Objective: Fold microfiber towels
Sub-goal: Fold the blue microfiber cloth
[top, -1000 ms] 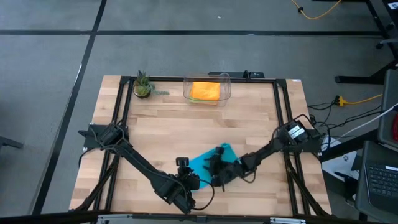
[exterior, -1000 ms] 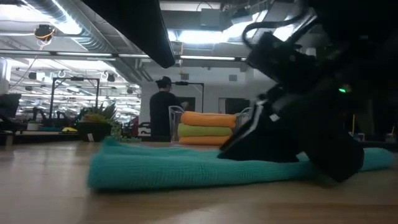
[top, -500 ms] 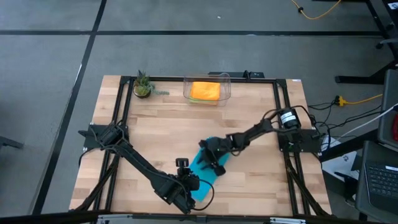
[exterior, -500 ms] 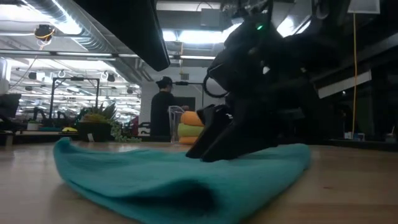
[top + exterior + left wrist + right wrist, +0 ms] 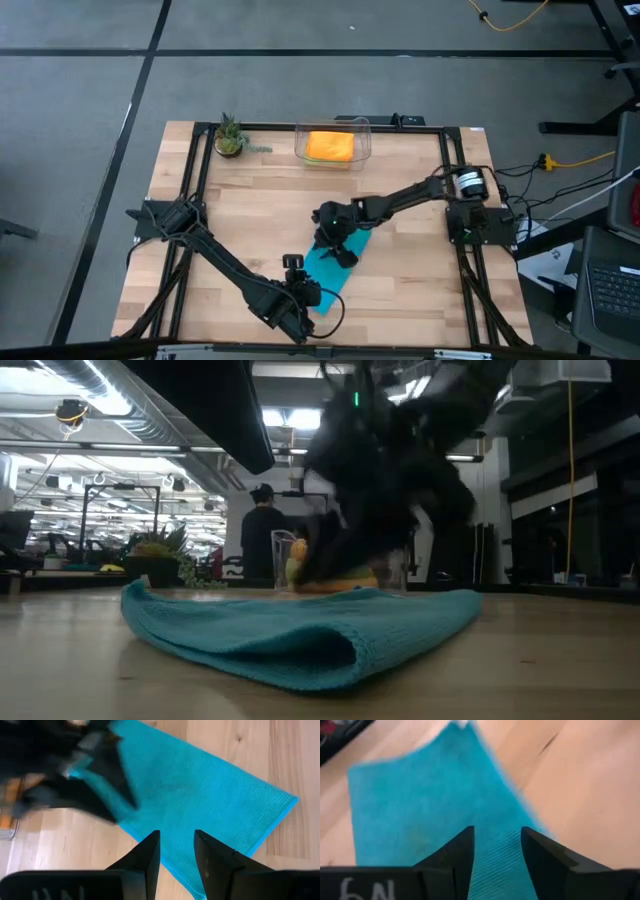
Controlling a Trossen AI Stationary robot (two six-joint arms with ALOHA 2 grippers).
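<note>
Currently mid-fold: teal towel (image 5: 334, 266) flat near table's (image 5: 260, 215) front. Right gripper (image 5: 331, 226) over far end, left gripper (image 5: 176, 851) at near end, both parted, nothing clamped. Best: match edges squarely, press crease.

A bright teal microfiber towel (image 5: 336, 266) with a fine ribbed weave lies between and ahead of the black fingers (image 5: 150, 851) of the left gripper (image 5: 177, 851), on a pale blond wooden table (image 5: 260, 210) streaked with darker grain. Beyond the jaws, a clear plastic bin (image 5: 333, 144) holds an orange folded cloth (image 5: 329, 146) over a lime green one (image 5: 296, 571). A small green potted plant (image 5: 229, 137) stands at the table's far corner.
</note>
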